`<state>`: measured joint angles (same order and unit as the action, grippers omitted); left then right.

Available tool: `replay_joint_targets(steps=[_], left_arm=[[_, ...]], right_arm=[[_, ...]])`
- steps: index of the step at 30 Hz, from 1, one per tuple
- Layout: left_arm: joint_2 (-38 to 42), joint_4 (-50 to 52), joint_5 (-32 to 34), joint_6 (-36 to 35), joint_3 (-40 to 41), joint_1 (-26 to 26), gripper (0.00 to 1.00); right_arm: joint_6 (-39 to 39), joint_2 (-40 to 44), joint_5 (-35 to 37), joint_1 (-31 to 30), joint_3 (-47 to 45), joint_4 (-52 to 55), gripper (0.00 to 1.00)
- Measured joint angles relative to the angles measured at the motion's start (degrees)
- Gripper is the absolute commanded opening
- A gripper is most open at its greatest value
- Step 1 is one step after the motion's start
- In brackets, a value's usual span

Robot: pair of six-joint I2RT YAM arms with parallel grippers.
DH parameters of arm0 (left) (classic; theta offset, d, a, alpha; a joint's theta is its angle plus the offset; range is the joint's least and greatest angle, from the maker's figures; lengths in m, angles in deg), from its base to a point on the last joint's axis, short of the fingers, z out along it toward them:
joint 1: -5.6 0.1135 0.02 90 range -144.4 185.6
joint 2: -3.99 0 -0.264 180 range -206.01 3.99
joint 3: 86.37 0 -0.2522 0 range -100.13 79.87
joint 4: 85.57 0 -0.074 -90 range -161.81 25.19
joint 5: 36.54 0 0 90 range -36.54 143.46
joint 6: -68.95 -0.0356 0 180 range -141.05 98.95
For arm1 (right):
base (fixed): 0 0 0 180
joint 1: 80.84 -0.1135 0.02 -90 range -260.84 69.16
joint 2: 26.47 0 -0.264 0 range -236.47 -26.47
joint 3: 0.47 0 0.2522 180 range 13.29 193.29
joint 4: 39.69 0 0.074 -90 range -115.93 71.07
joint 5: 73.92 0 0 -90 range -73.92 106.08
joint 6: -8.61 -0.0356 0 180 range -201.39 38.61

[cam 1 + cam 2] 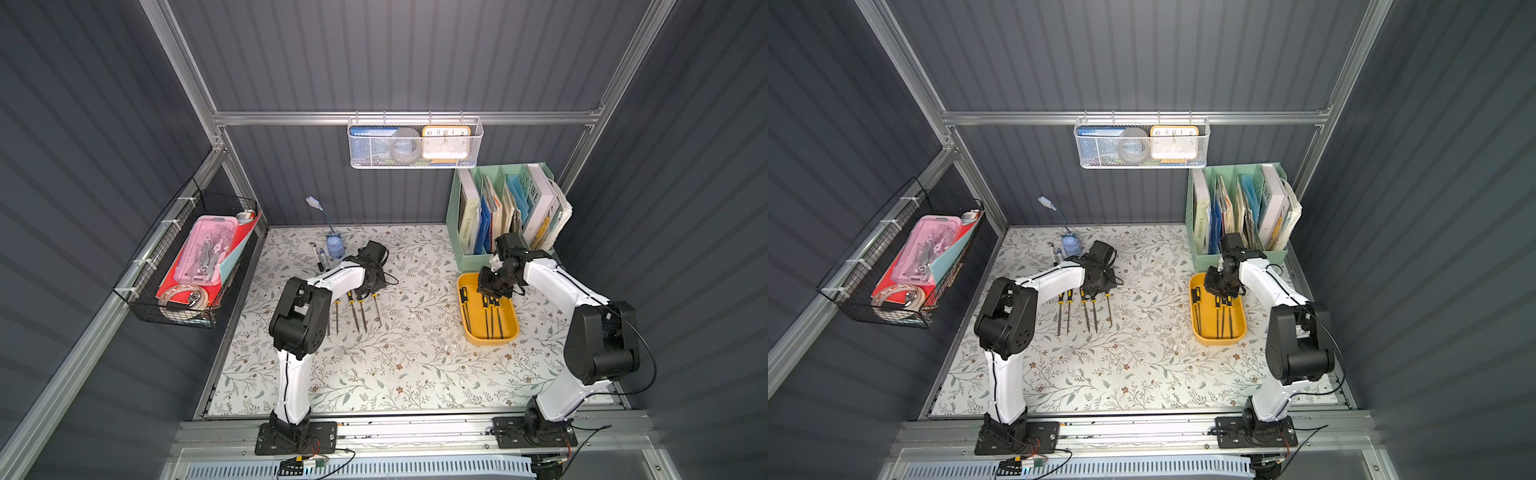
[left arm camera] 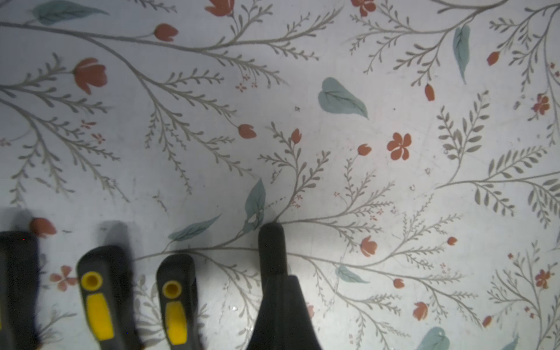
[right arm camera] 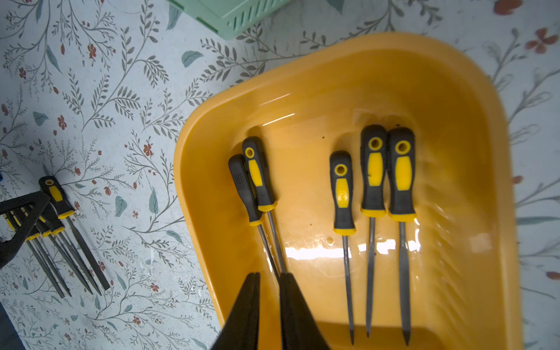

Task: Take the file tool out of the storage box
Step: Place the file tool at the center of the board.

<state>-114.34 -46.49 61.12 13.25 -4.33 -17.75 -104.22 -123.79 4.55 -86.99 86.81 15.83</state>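
So the floral table (image 1: 415, 365) has the mustard storage box (image 1: 490, 341) on the robot's right side. The right hand (image 3: 269, 275) is above it, way nearer than the left hand (image 2: 271, 242), which is clenched on nothing over the spare files (image 2: 97, 303) laid out on the table. Five files sit in the box, all lengthwise, handles toward the back wall, tips toward the robot. The right hand hovers nearly shut above the steel shaft of the file tool (image 3: 257, 175), just below its handle. Its neighbour (image 3: 244, 185) crosses under it, and neither is caught.
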Motion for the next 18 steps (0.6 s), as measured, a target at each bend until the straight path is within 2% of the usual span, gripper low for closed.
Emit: replay_joint_targets(steps=[4,10,15,18], left_arm=[[1.86,-1.97,1.40,0.02,3.19,0.13,0.00],[3.41,0.22,2.21,0.00,6.01,0.79,0.00],[4.63,2.54,2.16,-0.33,5.49,0.79,0.06],[6.10,3.67,1.57,-0.79,1.99,0.79,0.09]], right_arm=[[0.00,0.00,0.00,0.00,-0.04,0.11,0.18],[-0.02,0.00,-0.02,0.00,-0.04,0.13,0.19],[0.00,0.00,0.20,0.00,-0.04,0.09,0.25],[0.39,-0.28,0.50,0.00,0.15,0.28,0.30]])
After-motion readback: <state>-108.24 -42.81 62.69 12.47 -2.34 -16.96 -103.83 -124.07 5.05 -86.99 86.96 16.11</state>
